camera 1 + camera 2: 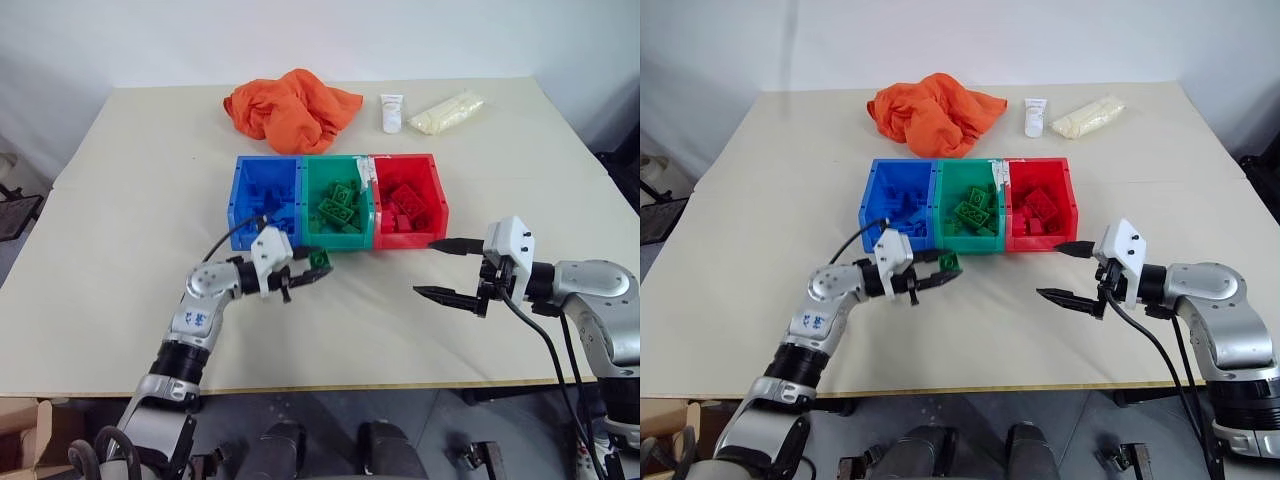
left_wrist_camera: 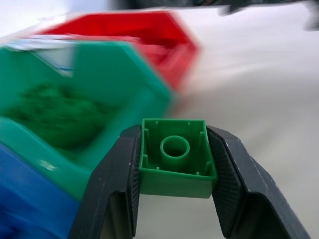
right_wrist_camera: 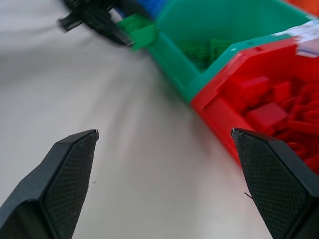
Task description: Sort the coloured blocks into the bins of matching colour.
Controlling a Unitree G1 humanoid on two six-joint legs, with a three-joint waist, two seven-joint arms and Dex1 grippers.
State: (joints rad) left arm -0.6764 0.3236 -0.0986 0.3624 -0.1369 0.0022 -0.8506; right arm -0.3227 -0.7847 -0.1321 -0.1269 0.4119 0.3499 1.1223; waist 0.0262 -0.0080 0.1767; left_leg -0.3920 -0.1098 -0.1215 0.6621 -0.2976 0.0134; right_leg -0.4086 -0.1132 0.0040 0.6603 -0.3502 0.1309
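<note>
Just short of the green bin (image 1: 337, 207), on its near side, my left gripper (image 1: 306, 274) has both fingers clamped on a small square green block (image 1: 320, 261), carried above the table (image 1: 130, 200) with its hollow underside facing the wrist camera. The relation that matters: the green bin lies straight ahead and slightly up from the block, its front wall just beyond the fingertips, so the drop needs a short push forward over that wall. The blue bin (image 1: 265, 195) touches it on my left, the red bin (image 1: 408, 195) on my right, all three in one row. The block sits nearer the blue/green divider than the green/red one, so I judge any drift to my left is the risk; I'd bias to my right before letting go. The green bin already holds several green blocks, so the release should probably be high enough to clear the pile. My right gripper (image 1: 445, 270) hangs in front of the red bin with fingers wide apart and nothing in them, well apart from the left one. Left arm is plainly the nearer, and it already has the block. Orange cloth (image 1: 290, 108), white tube (image 1: 392, 112) and pale bag (image 1: 447, 111) lie at the far side, out of the path.
</note>
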